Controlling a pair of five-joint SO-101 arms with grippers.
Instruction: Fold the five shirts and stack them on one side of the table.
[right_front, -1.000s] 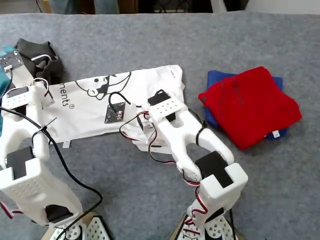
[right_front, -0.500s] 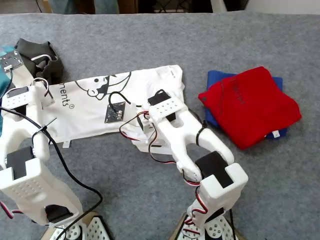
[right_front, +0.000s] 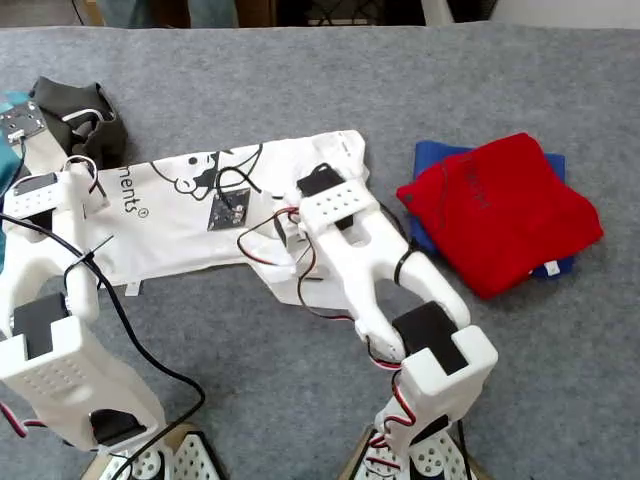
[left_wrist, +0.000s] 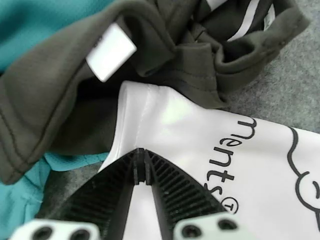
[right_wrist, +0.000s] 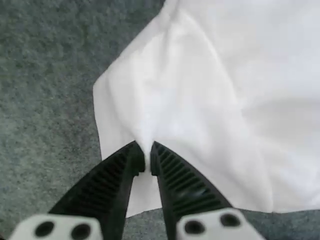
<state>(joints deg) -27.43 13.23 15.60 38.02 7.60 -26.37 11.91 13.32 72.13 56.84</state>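
A white printed shirt (right_front: 190, 215) lies spread across the middle left of the grey table (right_front: 400, 90). My left gripper (left_wrist: 141, 172) is shut on that white shirt's (left_wrist: 200, 135) edge, right beside a crumpled dark shirt (left_wrist: 75, 65) and a teal shirt (left_wrist: 45, 15). My right gripper (right_wrist: 147, 155) is shut on a pinched fold of the white shirt (right_wrist: 220, 90) at its near edge, in the high view around the right gripper (right_front: 287, 245). A folded red shirt (right_front: 500, 210) rests on a folded blue shirt (right_front: 432, 155) at the right.
The dark shirt (right_front: 85, 120) sits bunched at the back left, with the teal shirt (right_front: 6, 150) at the left edge. Loose cables hang from both arms over the white shirt. Bare grey felt stretches along the back and the front right.
The right arm has lifted slightly, raising the white shirt's near edge with it. The left arm has stayed put.
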